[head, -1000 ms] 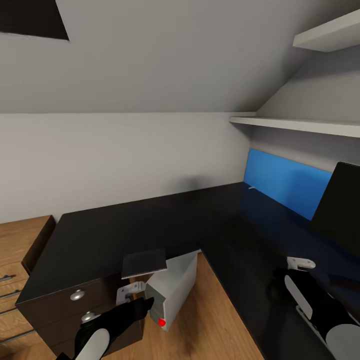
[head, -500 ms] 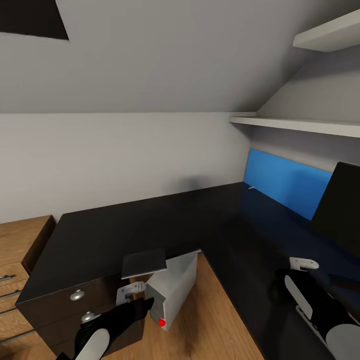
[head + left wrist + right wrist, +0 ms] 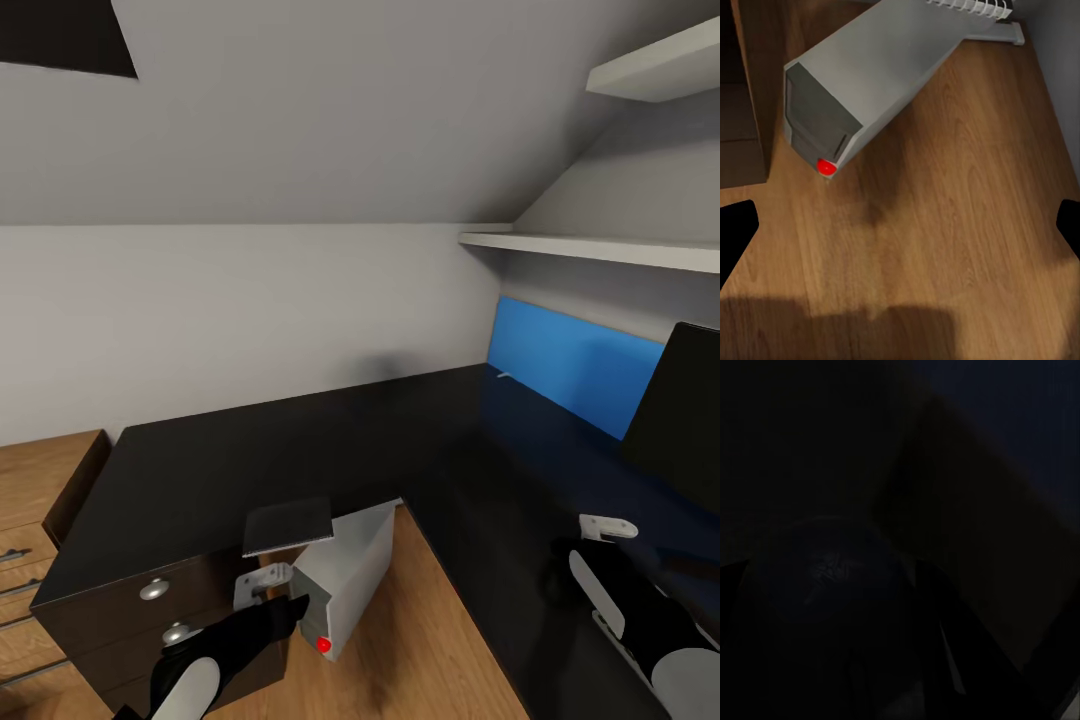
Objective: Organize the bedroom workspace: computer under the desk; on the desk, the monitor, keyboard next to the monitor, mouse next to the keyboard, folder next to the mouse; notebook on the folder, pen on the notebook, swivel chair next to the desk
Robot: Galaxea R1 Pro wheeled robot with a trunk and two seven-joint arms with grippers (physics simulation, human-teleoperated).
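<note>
Big black L-shaped desk point(image 3: 300, 450) fills the corner under the sloped ceiling, running along the back wall & down the right side. Blue panel point(image 3: 575, 365) stands at the desk's back edge on the right w/ two white shelves point(image 3: 600, 248) above it. Monitor point(image 3: 680, 415), dark, sits on the desk at the right edge of the head view, partly cut off. Wood dresser point(image 3: 40, 500) is at far left, just beside the desk's drawer unit point(image 3: 150, 600). Computer point(image 3: 345, 575), grey tower w/ red light, lies tipped on its side on the wood floor point(image 3: 945, 225), its rear end under the desk, front end sticking out. Small dark flat pad point(image 3: 288, 526) rests on the desk edge just above the computer; can't tell if notebook or folder. Left gripper point(image 3: 900, 225) hangs over the floor near the computer's front, fingers spread wide, nothing between them. Right gripper point(image 3: 600, 530) is low over the desk near the monitor; right wrist view too dark, can't tell finger state
</note>
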